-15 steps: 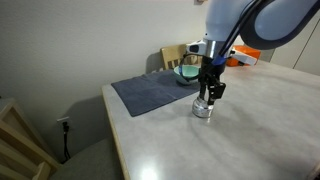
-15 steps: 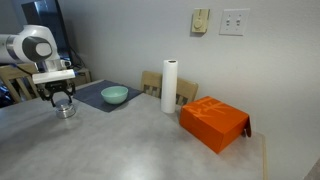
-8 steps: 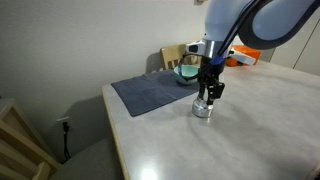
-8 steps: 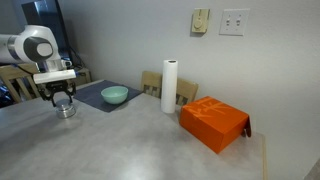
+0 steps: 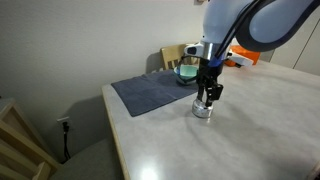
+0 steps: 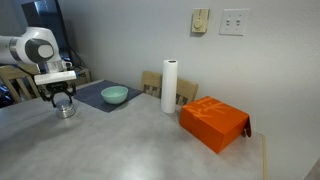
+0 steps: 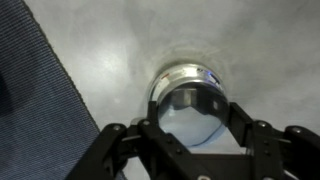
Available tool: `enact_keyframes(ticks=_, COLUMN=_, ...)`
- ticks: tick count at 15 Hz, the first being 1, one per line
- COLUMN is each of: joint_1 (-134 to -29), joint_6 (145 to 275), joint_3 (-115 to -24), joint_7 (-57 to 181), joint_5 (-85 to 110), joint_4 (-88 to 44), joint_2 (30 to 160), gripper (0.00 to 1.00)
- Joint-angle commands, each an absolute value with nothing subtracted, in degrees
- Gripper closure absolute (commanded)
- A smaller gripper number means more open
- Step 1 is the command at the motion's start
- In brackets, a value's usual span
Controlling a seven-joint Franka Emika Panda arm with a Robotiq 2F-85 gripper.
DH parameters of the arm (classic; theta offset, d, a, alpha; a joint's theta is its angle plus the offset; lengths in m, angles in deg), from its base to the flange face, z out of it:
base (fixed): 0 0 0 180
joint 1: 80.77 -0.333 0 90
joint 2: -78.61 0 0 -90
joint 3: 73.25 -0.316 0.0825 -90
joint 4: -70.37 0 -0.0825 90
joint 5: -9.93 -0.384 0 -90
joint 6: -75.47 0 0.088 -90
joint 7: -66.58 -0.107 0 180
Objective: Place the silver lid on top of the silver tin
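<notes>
Placement step. Jaws look clamped on the silver lid (image 7: 192, 110), silver tin (image 7: 186, 72) directly beneath them on counter (image 7: 120, 40). Next, likely: seat lid squarely, release, retract upward.

White arm (image 6: 33, 45) with dark joints, black tool (image 5: 208, 98)

The pale grey table (image 6: 130, 150) carries a dark blue-grey cloth (image 6: 92, 96) at middle left in an exterior view. The silver tin (image 6: 66, 111) stands on bare tabletop near it. A white paper roll (image 6: 169, 86) stands upright at centre, and an orange box (image 6: 214, 122) lies right of centre.
</notes>
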State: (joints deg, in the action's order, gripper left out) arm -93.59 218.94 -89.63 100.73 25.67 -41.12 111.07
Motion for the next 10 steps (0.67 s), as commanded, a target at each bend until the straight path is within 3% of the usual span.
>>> enact_keyframes(ticks=1, joint_1=-92.59, joint_6=217.29, joint_3=-90.55, joint_7=103.07, joint_5=24.54, joint_4=-39.29, joint_2=112.68, gripper=0.56)
enact_keyframes(ticks=3, joint_1=-92.75, joint_6=216.64, joint_3=-90.25, joint_7=102.73, joint_5=24.70, joint_4=-38.84, joint_2=113.12, gripper=0.08)
enact_keyframes(ticks=6, joint_1=-93.61, joint_6=215.53, joint_3=-88.80, joint_7=100.40, joint_5=25.74, joint_4=-38.89, joint_2=113.06, gripper=0.00)
enact_keyframes(ticks=10, joint_1=-94.05, joint_6=215.81, joint_3=-87.68, joint_7=96.85, joint_5=26.61, joint_4=-41.49, joint_2=110.13, gripper=0.00)
